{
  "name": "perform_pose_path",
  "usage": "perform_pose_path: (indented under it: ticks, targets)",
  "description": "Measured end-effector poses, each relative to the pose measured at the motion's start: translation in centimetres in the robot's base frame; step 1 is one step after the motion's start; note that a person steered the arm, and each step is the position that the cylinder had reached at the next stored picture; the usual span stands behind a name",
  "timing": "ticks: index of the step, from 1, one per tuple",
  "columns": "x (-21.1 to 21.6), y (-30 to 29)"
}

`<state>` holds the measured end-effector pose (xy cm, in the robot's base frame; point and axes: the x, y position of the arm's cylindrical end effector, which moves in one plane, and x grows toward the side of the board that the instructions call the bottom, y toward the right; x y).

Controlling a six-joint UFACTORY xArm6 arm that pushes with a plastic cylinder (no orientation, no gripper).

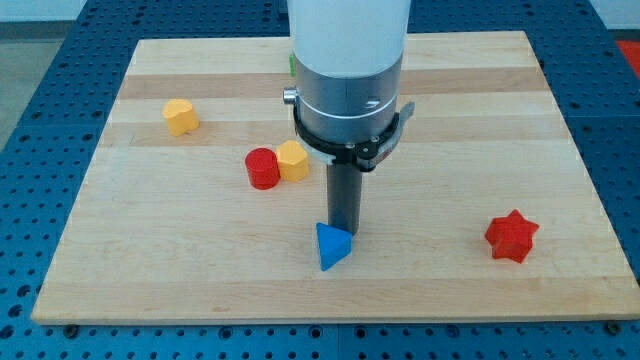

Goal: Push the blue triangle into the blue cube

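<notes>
The blue triangle (332,246) lies on the wooden board (200,270), a little below the board's middle. My tip (346,233) stands right behind the triangle's upper right side, touching or almost touching it. The rod hangs from the white and grey arm body (348,70), which fills the view's top centre. No blue cube shows in the view; the arm body may hide it. A sliver of green (291,64) peeks out at the arm body's left edge.
A red cylinder (263,168) and a yellow block (293,160) touch each other left of the rod. Another yellow block (181,116) sits at the upper left. A red star (511,236) lies at the lower right.
</notes>
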<state>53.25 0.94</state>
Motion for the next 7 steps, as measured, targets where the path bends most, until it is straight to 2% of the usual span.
perform_pose_path:
  ticks: [2, 3, 4, 6, 7]
  targets:
    - [1.4, 7.8]
    - [3.9, 6.6]
    - [3.9, 2.0]
    - [-2.5, -0.8]
    - [-0.5, -0.1]
